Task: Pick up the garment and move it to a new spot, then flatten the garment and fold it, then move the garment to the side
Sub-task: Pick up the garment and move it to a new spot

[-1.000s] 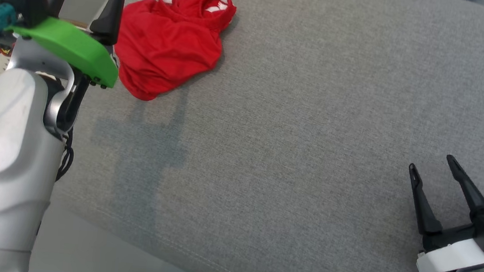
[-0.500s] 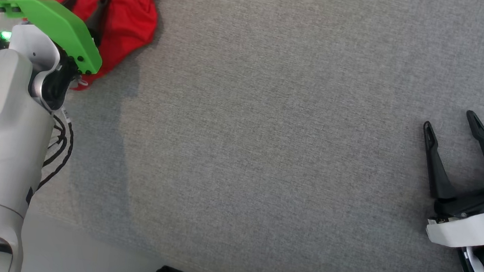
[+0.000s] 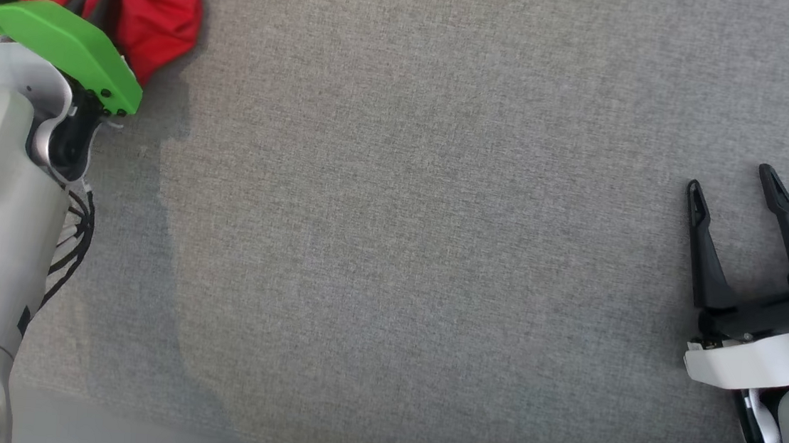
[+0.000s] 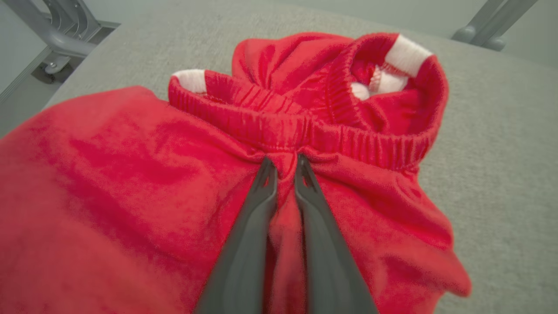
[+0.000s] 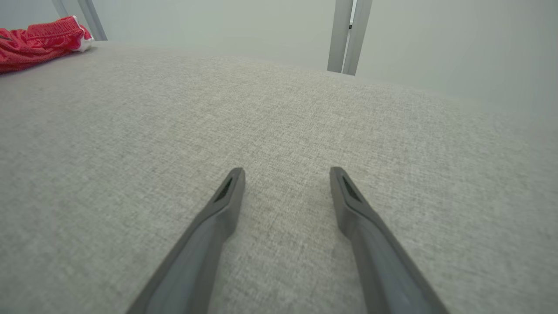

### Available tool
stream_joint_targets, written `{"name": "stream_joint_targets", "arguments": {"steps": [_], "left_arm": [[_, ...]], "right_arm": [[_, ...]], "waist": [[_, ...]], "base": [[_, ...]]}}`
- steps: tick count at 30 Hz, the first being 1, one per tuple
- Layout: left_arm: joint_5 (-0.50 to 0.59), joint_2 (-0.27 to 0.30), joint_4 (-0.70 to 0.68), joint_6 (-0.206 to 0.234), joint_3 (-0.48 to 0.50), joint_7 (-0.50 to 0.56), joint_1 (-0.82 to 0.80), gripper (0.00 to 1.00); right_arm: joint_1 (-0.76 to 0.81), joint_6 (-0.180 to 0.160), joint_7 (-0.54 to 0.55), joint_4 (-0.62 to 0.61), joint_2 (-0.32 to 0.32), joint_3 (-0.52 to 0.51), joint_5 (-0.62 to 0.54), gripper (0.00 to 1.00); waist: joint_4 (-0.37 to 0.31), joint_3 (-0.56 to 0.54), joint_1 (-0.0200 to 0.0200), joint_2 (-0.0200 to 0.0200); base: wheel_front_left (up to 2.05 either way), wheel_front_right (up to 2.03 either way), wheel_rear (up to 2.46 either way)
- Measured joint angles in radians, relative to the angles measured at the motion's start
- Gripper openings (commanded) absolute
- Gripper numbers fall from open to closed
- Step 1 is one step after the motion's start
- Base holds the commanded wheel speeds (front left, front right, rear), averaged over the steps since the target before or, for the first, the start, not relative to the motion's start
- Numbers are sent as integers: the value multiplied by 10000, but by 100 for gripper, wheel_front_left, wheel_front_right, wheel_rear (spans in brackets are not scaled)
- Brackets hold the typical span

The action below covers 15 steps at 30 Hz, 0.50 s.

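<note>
The garment point(image 3: 159, 12) lies crumpled at the head view's upper left. The left gripper point(image 4: 283, 165) is nearly closed, pinching a fold under the ribbed band point(image 4: 348, 139). The right gripper point(image 3: 730, 181) gapes empty. The cloth looks soft, light and floppy, so that thicker band seems the surest hold.
</note>
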Motion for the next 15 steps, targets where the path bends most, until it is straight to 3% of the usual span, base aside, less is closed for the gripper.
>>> {"name": "stream_joint_targets", "arguments": {"steps": [6, 15], "left_arm": [[-878, 420, -1599, -4, -855, -1041, 515, 0], [-1806, 1223, -3885, -4, -2113, -857, 1794, 0]], "right_arm": [[162, -10, 81, 602, 523, 159, 146, 100], [888, -6, 94, 970, 1526, 337, 420, 100]], "waist": [[-144, -829, 0, 0], [-434, -2900, -1, 0]], "base": [[0, 0, 0], [0, 0, 0]]}}
